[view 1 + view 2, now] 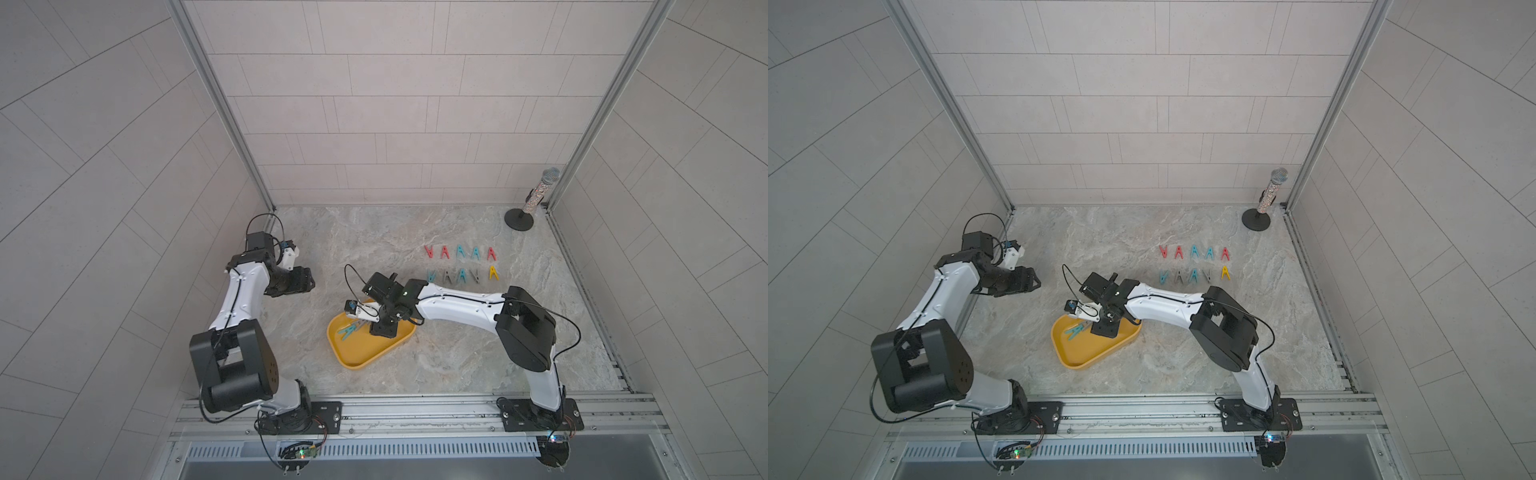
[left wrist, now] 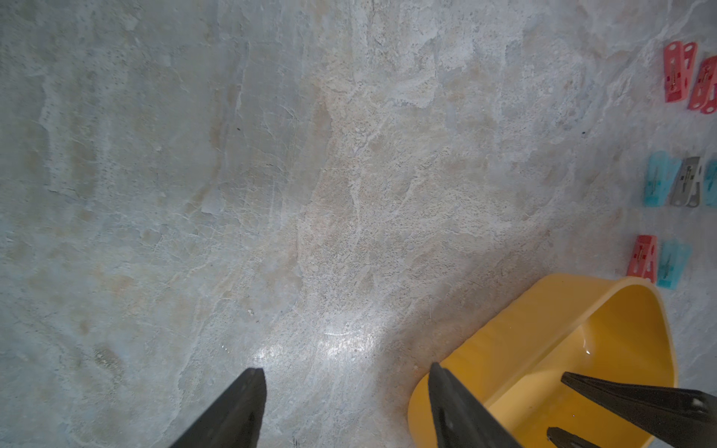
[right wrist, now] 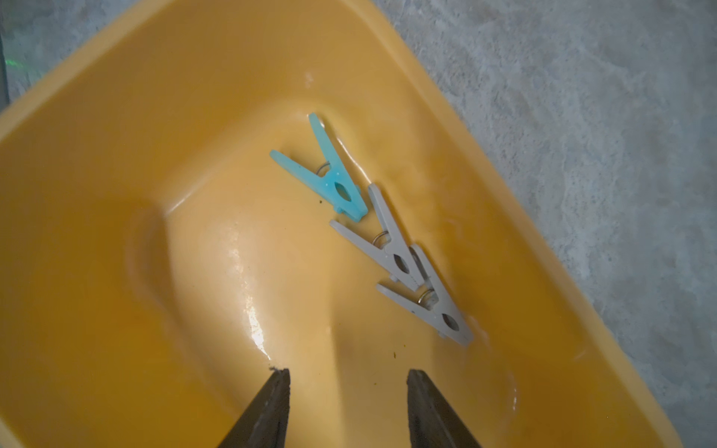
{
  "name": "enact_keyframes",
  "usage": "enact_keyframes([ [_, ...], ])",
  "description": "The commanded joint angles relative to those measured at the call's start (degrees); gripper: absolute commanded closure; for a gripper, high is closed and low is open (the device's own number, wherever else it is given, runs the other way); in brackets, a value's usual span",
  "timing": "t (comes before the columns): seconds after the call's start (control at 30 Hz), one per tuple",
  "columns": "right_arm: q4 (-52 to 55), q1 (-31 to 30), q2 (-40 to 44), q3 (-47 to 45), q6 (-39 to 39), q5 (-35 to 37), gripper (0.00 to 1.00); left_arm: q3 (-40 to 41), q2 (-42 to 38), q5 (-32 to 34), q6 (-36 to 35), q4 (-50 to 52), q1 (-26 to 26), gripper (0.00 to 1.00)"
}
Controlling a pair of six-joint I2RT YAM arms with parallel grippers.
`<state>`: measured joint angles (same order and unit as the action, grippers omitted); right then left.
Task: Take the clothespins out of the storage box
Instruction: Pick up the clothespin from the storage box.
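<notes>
Hovering our right gripper (image 3: 347,391) over the storage box (image 3: 116,194), jaws parted and empty, three clothespins (image 3: 390,252) ahead of them awaiting pickup; our left gripper (image 2: 345,391) rests aside, parted, empty.

Yellow storage box (image 3: 116,194): smooth plastic, v. glossy inside w/ bright highlights. The teal clothespin (image 3: 329,182) & grey clothespins (image 3: 392,252): matt plastic w/ metal wire springs (image 3: 381,236). The tabletop (image 2: 271,174): stone-look, veined, slight sheen. Front rails (image 1: 415,409): brushed metal.
</notes>
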<state>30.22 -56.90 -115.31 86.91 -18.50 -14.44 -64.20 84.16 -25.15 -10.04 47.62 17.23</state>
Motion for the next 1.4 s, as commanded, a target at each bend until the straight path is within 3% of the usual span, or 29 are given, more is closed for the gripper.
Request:
enact_keyframes([
  [0.0,0.41,0.63,-1.55,1.08,-6.03,-1.21,0.48,0.64,1.01,-1.47,-0.41,0.36,0.82,0.26],
  [0.5,-0.13,2.41,-7.34,6.22,-8.83,3.0,0.47,0.74,1.36,-4.1,-1.38,0.92,2.69,0.26],
  [0.87,0.93,2.5,-9.72,7.39,-7.91,2.02,0.46,0.66,1.39,-5.55,-1.65,1.1,3.42,0.26],
  [1.37,5.02,1.19,-4.68,2.5,-3.31,-0.62,0.52,0.47,1.7,-6.08,-1.73,1.25,3.44,0.26],
])
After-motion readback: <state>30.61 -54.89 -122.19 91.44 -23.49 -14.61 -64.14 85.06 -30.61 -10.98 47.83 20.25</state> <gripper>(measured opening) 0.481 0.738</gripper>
